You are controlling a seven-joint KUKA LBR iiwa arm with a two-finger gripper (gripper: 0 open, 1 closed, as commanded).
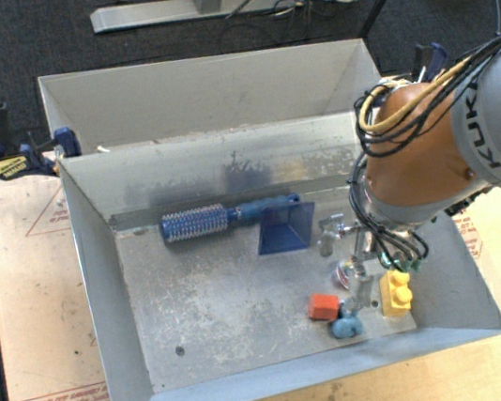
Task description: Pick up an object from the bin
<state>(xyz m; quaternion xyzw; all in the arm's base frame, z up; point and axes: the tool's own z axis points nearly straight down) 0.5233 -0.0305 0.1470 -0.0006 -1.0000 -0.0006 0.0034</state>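
My gripper [351, 266] hangs low over the bin's front right part, below the arm's orange cover. Just in front of it lie a small orange block [323, 306] and a light blue rounded piece [347, 326], touching each other. A yellow studded brick [396, 293] sits just to the gripper's right, near the bin's right wall. A small round shiny thing with some red shows between the gripper's metal parts.
A blue hairbrush [220, 218] lies along the back of the bin floor, bristle head to the left. A dark blue wedge-shaped piece [285, 232] rests against the brush handle's end, left of the gripper. Cables hang from the arm's wrist.
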